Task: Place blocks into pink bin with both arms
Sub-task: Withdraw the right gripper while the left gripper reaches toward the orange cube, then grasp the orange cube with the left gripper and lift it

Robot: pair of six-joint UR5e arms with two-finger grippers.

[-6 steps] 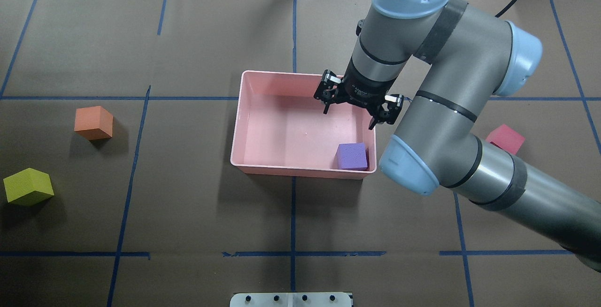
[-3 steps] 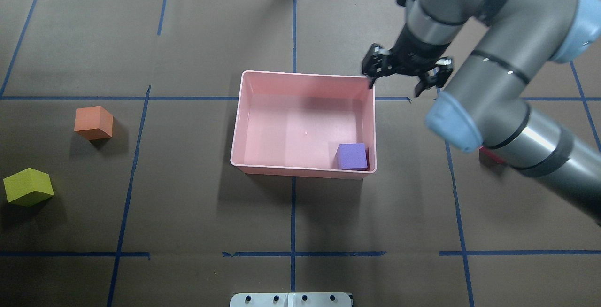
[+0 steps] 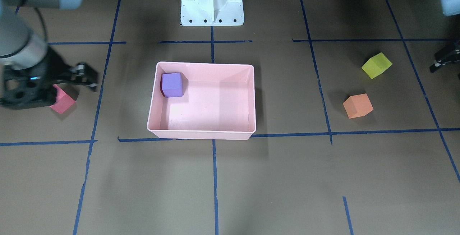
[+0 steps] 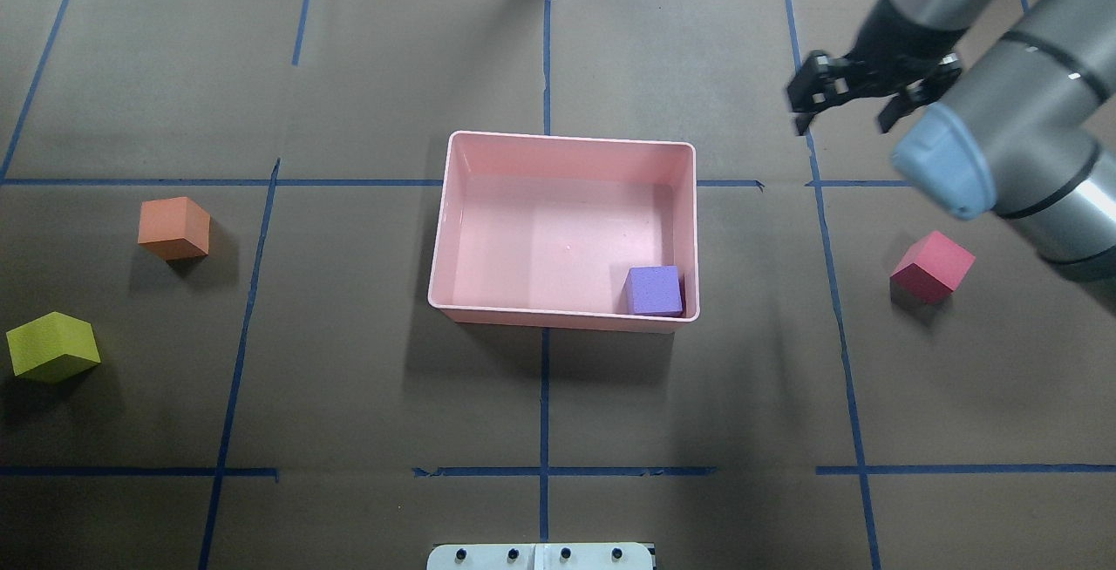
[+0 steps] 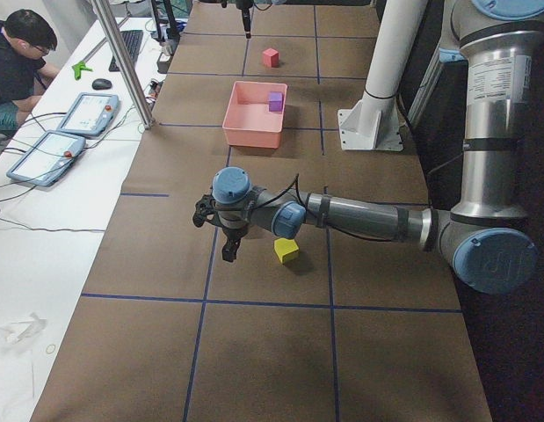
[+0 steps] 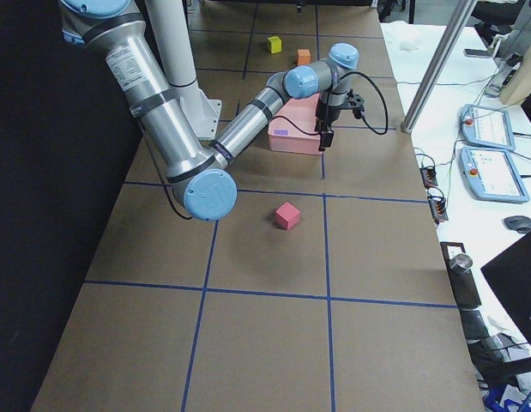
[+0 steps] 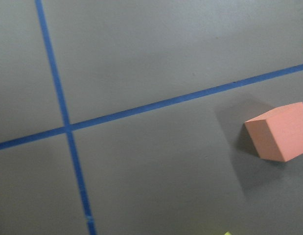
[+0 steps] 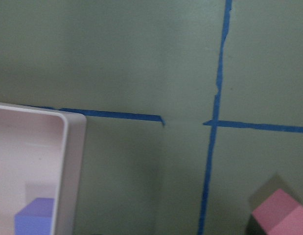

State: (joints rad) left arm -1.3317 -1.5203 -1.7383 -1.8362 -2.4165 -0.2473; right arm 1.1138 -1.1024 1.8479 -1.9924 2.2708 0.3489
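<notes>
While my right gripper (image 4: 844,114) hangs wide open and empty over the table (image 4: 349,396), far and right of the bin (image 4: 567,139), the red block (image 4: 932,266) sits nearer the robot on the right, well apart from it. My left gripper (image 3: 445,60) is out at the left edge, just past the green block (image 4: 52,346); it is wide open. The orange block (image 4: 174,227) lies near the green one, both on the table. Only the purple block (image 4: 654,290) is in the bin, in its near right corner. I judge one of four done, three left
</notes>
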